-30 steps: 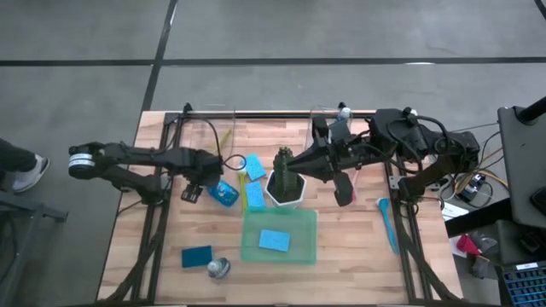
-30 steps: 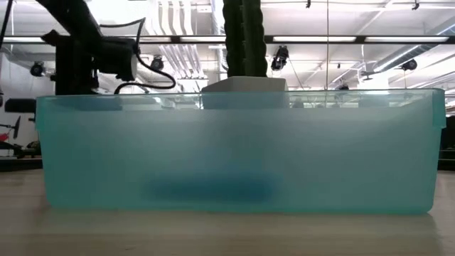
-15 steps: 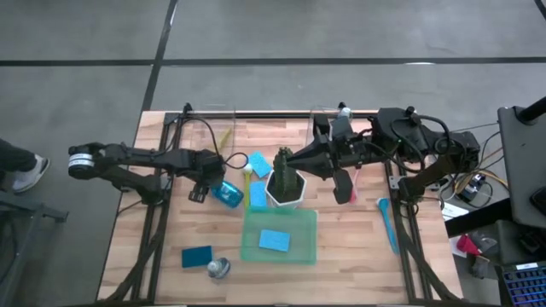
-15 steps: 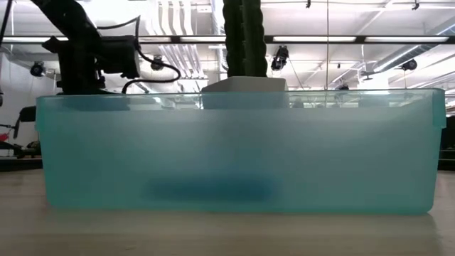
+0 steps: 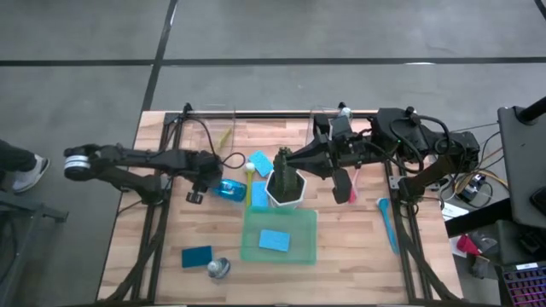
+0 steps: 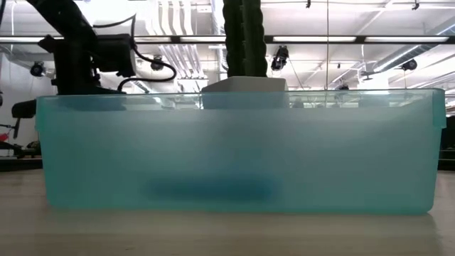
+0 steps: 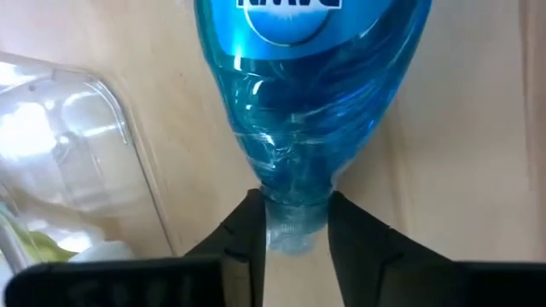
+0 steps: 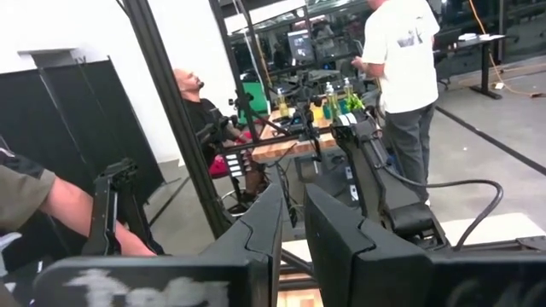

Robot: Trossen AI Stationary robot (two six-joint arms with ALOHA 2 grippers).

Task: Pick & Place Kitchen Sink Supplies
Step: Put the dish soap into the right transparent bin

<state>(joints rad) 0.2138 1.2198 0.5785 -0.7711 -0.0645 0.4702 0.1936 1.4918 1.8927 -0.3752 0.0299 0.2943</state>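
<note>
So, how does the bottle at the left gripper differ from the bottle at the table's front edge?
The bottle at the left gripper looks full of blue liquid; the front bottle looks mostly clear or grey. The first has the left gripper closed around its neck; nothing touches the second. The first lies near the plant; the second lies beside a dark blue sponge. Both lie on the table.
</note>
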